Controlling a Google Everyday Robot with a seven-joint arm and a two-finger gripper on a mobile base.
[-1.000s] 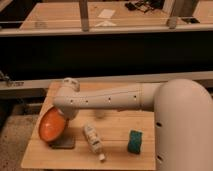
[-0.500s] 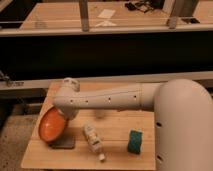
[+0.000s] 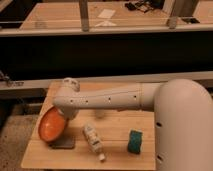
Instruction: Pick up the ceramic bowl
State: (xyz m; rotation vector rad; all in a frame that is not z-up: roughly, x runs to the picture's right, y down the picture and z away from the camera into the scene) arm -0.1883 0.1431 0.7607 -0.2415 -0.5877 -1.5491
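The ceramic bowl (image 3: 50, 126) is orange and stands tilted on its edge over the left part of the wooden table (image 3: 118, 125), its opening facing left and towards me. My gripper (image 3: 64, 119) is at the end of the white arm that reaches in from the right. It sits at the bowl's upper right rim, shut on the bowl. The fingers are mostly hidden behind the wrist and the bowl.
A small white bottle (image 3: 93, 141) lies on its side just right of the bowl. A green sponge (image 3: 134, 141) sits further right. A dark flat patch (image 3: 62, 144) lies under the bowl. A pale rail and a shelf run behind the table.
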